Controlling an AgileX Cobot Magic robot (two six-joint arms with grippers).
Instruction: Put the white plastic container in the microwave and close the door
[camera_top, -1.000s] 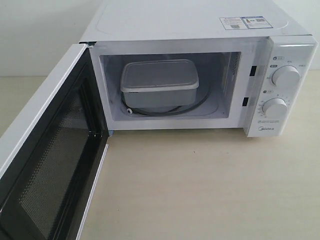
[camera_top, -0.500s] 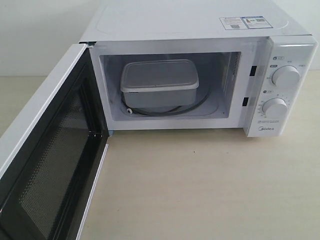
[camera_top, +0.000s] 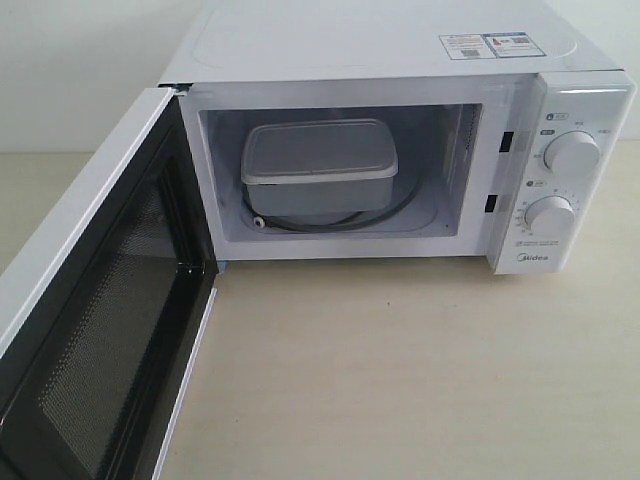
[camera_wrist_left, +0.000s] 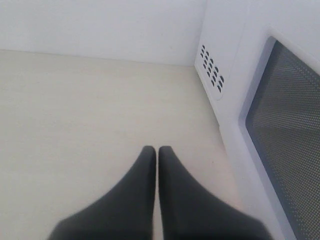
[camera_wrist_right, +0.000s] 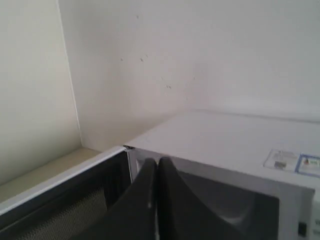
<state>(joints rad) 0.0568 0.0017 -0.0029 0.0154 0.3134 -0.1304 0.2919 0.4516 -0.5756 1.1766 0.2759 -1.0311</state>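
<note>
The white plastic container (camera_top: 318, 165) sits inside the microwave (camera_top: 400, 45), toward the left of the cavity on the turntable ring. The door (camera_top: 95, 300) stands wide open, swung out to the left; its outer face with the mesh window (camera_wrist_left: 287, 130) shows in the left wrist view. My left gripper (camera_wrist_left: 157, 149) is shut and empty, above the table beside the door's outer side. My right gripper (camera_wrist_right: 157, 161) is shut and empty, raised in front of the microwave's upper left corner (camera_wrist_right: 127, 147). Neither gripper shows in the exterior view.
The microwave's control panel with two dials (camera_top: 570, 150) is at the right. A light wooden tabletop (camera_top: 400, 370) stretches in front of the microwave. A white wall (camera_wrist_right: 200, 60) stands behind it. Vent holes (camera_wrist_left: 211, 69) mark the microwave's side.
</note>
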